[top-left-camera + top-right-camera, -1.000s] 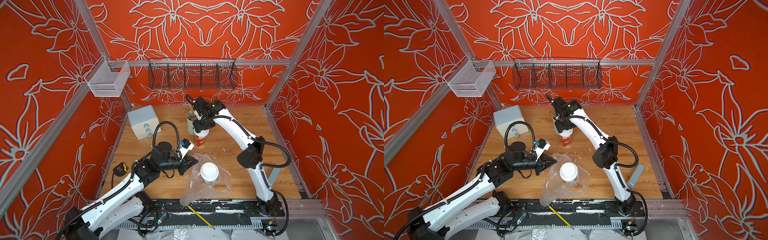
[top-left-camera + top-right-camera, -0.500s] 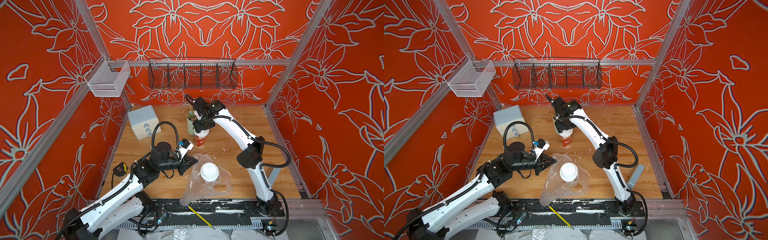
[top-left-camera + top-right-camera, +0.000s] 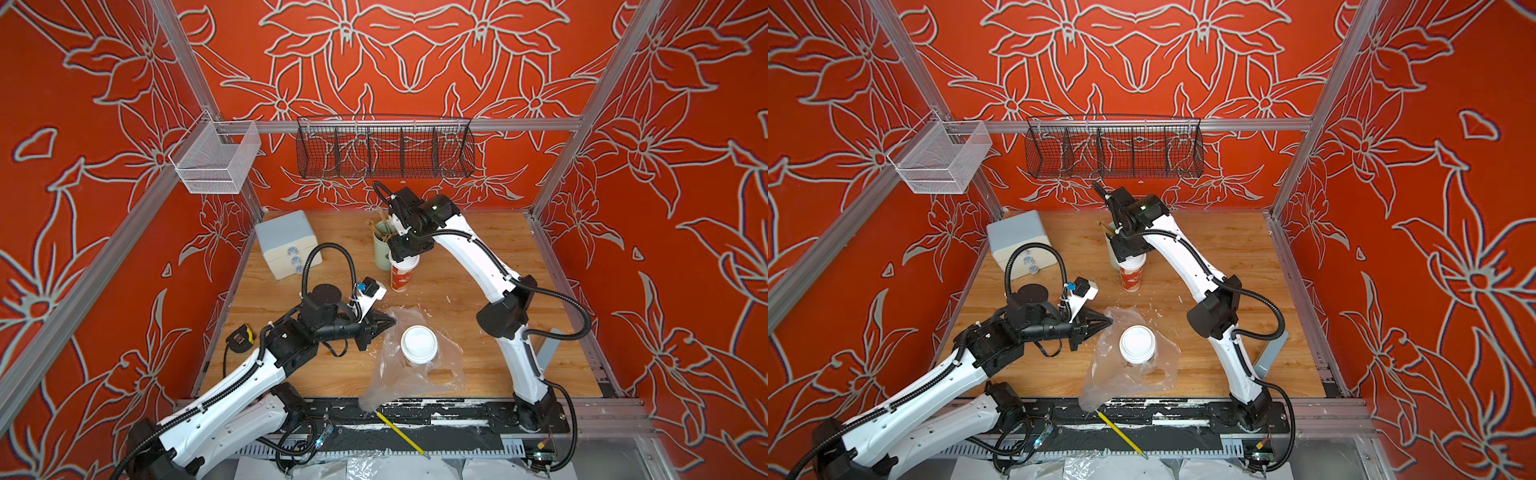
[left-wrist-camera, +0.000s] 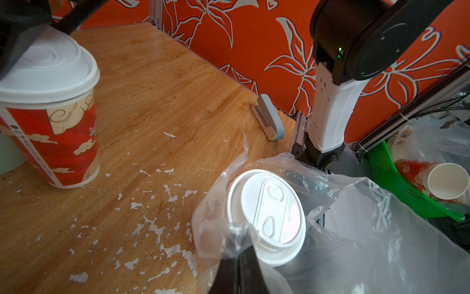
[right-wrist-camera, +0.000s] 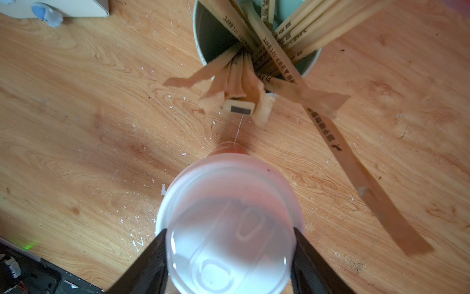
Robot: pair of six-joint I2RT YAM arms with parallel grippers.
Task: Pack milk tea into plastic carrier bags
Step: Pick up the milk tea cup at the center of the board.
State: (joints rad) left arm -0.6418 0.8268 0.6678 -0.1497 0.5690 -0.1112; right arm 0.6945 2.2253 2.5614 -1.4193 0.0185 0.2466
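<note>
**Red cup gripped at the back, bag pinched at the front**

The red cup stands upright toward the back of the worktop. It is just beside a pale green holder of wooden sticks; whether the two touch cannot be told. The right gripper reaches down from above, its fingers set wide and pressed against both sides of the white lid.

Open wood, flecked with white chips, lies between this cup and the plastic bag nearer the front. The second cup stands upright inside the bag, lid up. The left gripper has its fingers closed narrow on the bag's rim, on the side toward the left arm. The bag's lowest corner hangs past the front edge onto the black rail, beside a yellow pencil.

A grey box fills the back left corner. A tape measure lies at the left edge. What looks like a grey stapler sits at the right edge.

The sticks' paper sleeves carry dark printed characters, and one bears a barcode label. The red cup shows cream clouds and a line of print too small to read.
</note>
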